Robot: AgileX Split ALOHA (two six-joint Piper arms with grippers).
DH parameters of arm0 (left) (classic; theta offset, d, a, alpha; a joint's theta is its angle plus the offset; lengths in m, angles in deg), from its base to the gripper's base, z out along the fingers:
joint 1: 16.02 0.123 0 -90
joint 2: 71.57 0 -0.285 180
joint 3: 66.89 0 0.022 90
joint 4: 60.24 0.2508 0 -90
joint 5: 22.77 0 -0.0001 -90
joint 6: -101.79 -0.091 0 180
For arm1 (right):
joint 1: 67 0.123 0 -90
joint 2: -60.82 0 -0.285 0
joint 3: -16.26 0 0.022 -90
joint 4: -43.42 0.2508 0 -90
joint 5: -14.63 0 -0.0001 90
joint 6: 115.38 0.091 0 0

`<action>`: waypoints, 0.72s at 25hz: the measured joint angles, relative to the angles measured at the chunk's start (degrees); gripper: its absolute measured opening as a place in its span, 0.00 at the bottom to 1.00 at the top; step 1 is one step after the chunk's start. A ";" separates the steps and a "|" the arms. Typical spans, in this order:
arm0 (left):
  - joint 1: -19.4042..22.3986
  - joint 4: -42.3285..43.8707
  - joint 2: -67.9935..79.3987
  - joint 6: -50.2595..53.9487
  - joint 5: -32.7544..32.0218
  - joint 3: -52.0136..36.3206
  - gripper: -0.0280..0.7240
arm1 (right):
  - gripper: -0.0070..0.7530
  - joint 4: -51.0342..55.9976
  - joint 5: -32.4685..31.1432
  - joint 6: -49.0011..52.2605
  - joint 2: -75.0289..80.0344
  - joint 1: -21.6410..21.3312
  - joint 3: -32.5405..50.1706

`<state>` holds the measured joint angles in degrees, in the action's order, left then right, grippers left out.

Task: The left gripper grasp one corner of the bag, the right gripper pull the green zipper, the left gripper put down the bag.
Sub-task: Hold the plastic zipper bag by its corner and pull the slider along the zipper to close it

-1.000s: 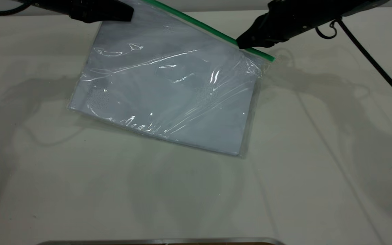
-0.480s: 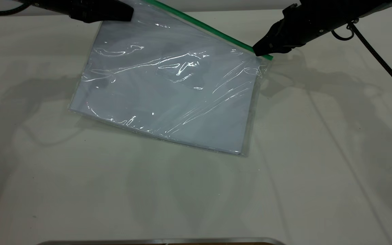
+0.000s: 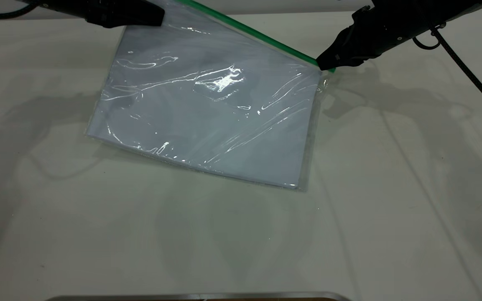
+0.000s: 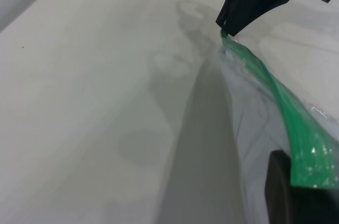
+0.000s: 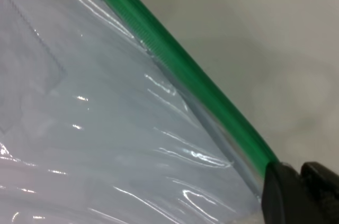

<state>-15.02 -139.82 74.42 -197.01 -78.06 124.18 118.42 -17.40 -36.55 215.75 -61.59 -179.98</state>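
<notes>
The table (image 3: 241, 234), a pale bare surface, carries the lower long edge of the bag (image 3: 207, 121), a big clear pouch stuffed with white sheets that tilts up toward the far side because one far corner is raised. That corner is pinched between the pressed-together jaws of the left gripper (image 3: 151, 16), at the top left of the exterior view. Along the raised far edge runs the green track, ending at the opposite corner, where the right gripper (image 3: 323, 65) has its jaws drawn together on the green zipper (image 4: 224, 33), of which only a sliver shows under the black tips. Judging by this, the slider sits at the very end of its run, so the pull looks finished or nearly so, and setting the bag down remains. The risk is over-pulling: further travel by the right arm would drag the whole pouch sideways, strain the plastic at the corner, or tug it out of the left grip; letting go on the left while the right clamps on would leave the pouch hanging from the slider
</notes>
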 joint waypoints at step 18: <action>-1.78 -0.43 3.93 10.14 5.57 0.00 0.22 | 0.58 -0.34 -2.50 7.44 -6.22 -0.07 0.18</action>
<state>-16.80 -140.24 78.35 -186.86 -72.49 124.18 118.08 -19.90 -29.11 209.52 -61.66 -179.80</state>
